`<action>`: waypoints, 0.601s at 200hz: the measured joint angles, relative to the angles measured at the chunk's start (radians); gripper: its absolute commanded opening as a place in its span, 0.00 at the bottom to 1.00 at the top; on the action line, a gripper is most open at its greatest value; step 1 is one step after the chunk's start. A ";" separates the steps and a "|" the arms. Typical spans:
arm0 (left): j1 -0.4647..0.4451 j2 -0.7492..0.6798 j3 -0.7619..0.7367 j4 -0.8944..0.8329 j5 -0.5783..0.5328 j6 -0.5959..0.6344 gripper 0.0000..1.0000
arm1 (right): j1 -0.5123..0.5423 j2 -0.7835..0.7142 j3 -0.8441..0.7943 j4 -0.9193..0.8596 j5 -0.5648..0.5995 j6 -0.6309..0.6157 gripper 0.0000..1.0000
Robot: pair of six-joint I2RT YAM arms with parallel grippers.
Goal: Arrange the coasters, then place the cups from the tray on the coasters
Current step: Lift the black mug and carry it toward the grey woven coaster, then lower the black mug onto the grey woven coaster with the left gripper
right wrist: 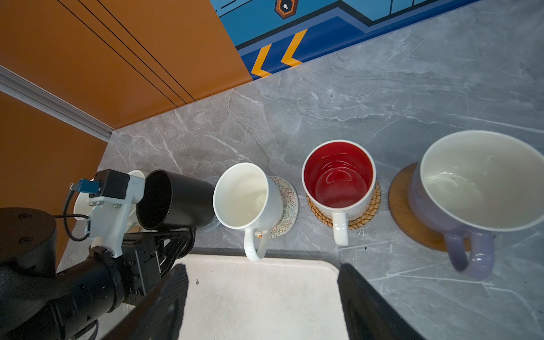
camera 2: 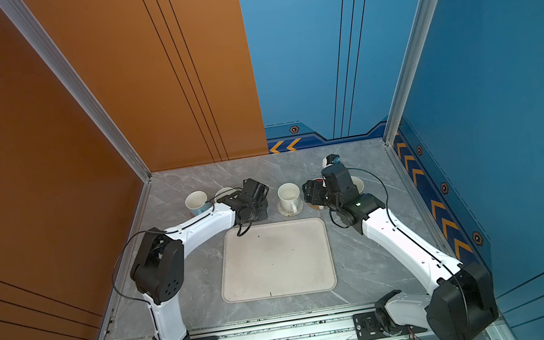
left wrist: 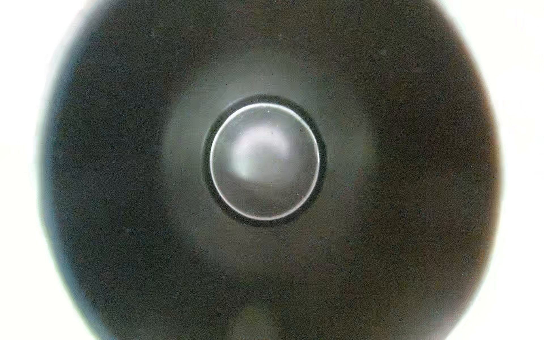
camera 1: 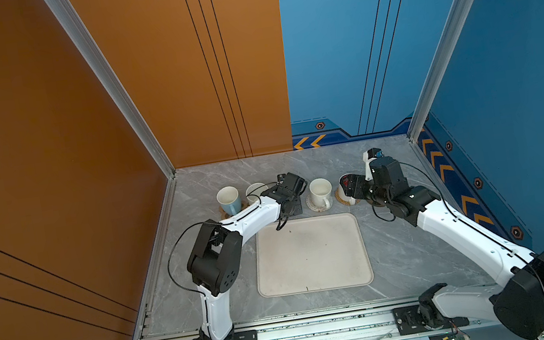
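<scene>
Black cup [right wrist: 176,203]: upright on the grey-blue coaster [right wrist: 210,228], in the row along the desk's [camera 1: 403,250] far edge, just beyond the bare tray [camera 1: 312,256].

Left claw [right wrist: 176,235]: nearly closed at the cup's tray-facing side, apparently on the handle, which is hidden.

Right claw [right wrist: 265,309]: wide open, holding nothing, above the tray's far edge.

Handling (estimate): glazed ceramic, rigid, fairly heavy, slick, chips on a hard set-down. The handle is the sensible hold.

Left wrist view shows only the cup's dark interior. A white cup [camera 1: 255,188] sits mostly behind the left arm; its coaster can't be made out.
</scene>
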 measured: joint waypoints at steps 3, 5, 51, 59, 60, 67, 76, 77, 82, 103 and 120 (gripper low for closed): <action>0.001 0.002 0.001 0.000 0.000 0.000 0.00 | 0.000 0.000 0.000 0.000 -0.001 0.000 0.79; 0.002 0.003 0.002 0.000 0.000 0.000 0.00 | 0.000 0.000 -0.001 0.000 -0.002 0.000 0.79; 0.009 0.024 0.028 0.000 0.010 0.000 0.00 | -0.008 0.000 -0.002 0.003 -0.012 0.000 0.79; 0.009 0.026 0.034 -0.001 0.012 0.000 0.00 | -0.009 0.000 -0.002 0.003 -0.012 0.000 0.79; 0.009 0.026 0.034 -0.001 0.013 0.000 0.00 | -0.009 0.000 -0.002 0.003 -0.012 0.000 0.79; 0.009 0.027 0.038 -0.001 0.015 0.000 0.00 | -0.010 0.000 -0.002 0.003 -0.012 0.000 0.79; 0.009 0.027 0.040 -0.001 0.015 0.000 0.00 | -0.011 0.000 -0.002 0.003 -0.012 0.000 0.79; 0.009 0.027 0.041 -0.001 0.015 0.000 0.00 | -0.011 0.000 -0.002 0.003 -0.012 0.000 0.79; 0.009 0.027 0.042 -0.001 0.016 0.000 0.00 | -0.012 0.000 -0.003 0.003 -0.012 0.000 0.79; 0.010 0.028 0.046 -0.002 0.016 0.000 0.00 | -0.012 0.000 -0.006 0.006 -0.013 0.000 0.79; 0.012 0.028 0.046 -0.004 0.018 0.000 0.00 | -0.013 0.000 -0.006 0.008 -0.015 0.000 0.79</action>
